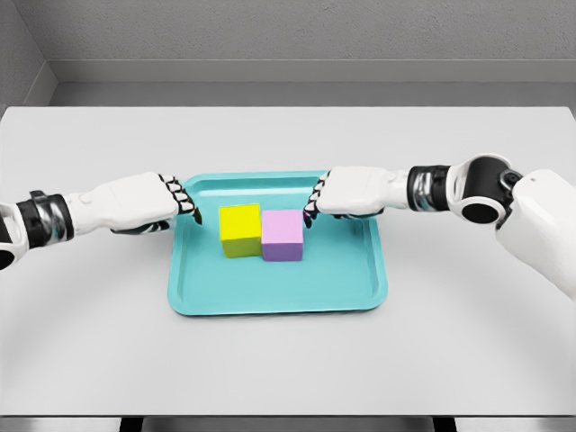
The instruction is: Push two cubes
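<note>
Teal tray (360, 292) sits at the middle of the pale grey counter (288, 360), and both task items are inside it: a yellow cube (240, 229) and a pink cube (283, 235), side by side and apparently touching, in the tray's rear half.

Left hand (148, 202) holds nothing — fingers extended together, tips over the tray's left rim, near the yellow cube but with a visible gap. Right hand (346, 192) is likewise empty, fingers extended and slightly bent, tips just beside the pink cube's upper right corner; contact there cannot be confirmed from this view.

Assessment: the cubes already appear pressed together, so the push looks at or near its end.

Risks noted:
- Further inward drive from either side would squeeze the pair; the cubes are not quite square to one another (the yellow one sits slightly further back), so the joint could shear and one cube could rotate or pop out sideways.
- Right fingertips sit high on the pink cube — a push there could tip it rather than slide it.
- Left fingers cross the raised rim; a low approach may catch it and shove the whole tray, cubes included.
- Uneven force between hands would slide the pair towards one wall.
</note>
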You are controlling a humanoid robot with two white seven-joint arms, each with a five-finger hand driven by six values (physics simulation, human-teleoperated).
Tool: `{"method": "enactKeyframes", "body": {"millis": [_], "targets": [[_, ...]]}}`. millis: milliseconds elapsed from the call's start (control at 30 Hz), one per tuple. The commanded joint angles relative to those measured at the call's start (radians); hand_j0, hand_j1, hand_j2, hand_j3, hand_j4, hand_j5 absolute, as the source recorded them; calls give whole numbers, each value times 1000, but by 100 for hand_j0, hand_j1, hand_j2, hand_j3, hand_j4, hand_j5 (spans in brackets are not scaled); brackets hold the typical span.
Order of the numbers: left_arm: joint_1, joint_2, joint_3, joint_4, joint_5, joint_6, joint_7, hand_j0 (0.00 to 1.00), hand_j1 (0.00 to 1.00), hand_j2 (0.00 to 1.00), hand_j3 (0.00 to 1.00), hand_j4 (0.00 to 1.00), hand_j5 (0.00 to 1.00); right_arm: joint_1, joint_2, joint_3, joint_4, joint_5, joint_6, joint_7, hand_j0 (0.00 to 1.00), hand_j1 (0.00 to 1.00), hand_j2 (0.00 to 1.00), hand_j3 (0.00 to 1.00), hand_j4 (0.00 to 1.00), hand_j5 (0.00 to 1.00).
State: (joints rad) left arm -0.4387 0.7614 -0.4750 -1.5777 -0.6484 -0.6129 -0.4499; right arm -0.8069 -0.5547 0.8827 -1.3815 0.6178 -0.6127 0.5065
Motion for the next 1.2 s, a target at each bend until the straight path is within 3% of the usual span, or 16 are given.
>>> {"method": "enactKeyframes", "body": {"millis": [0,367,500,533,600,667,733,1167], "targets": [[0,22,6,4,7,2,0,66,66,66,66,66,66,0,2,1,1,-4,2,0,60,60,60,60,60,60],[-2,22,6,10,7,2,0,66,66,66,66,66,66,-5,7,13,4,-4,2,0,60,60,60,60,60,60],[-5,22,7,10,10,2,0,66,66,66,66,66,66,-18,-33,12,-8,-10,2,-2,60,60,60,60,60,60],[-5,22,7,11,10,2,0,66,66,66,66,66,66,-18,-63,12,-34,-18,2,-2,60,60,60,60,60,60],[-2,22,19,18,9,2,0,66,66,66,66,66,66,-9,-126,1,-162,-26,2,-3,60,60,60,60,60,60],[-3,22,21,27,9,2,0,66,66,66,66,66,66,-6,-169,-1,-240,-44,2,-3,60,60,60,60,60,60],[-3,24,21,27,9,2,0,66,66,66,66,66,66,-8,-226,-1,-361,-108,2,-3,60,60,60,60,60,60],[-6,52,67,91,13,2,4,68,68,68,68,68,68,0,-228,127,-386,-256,2,-6,60,60,60,60,60,60]]}}
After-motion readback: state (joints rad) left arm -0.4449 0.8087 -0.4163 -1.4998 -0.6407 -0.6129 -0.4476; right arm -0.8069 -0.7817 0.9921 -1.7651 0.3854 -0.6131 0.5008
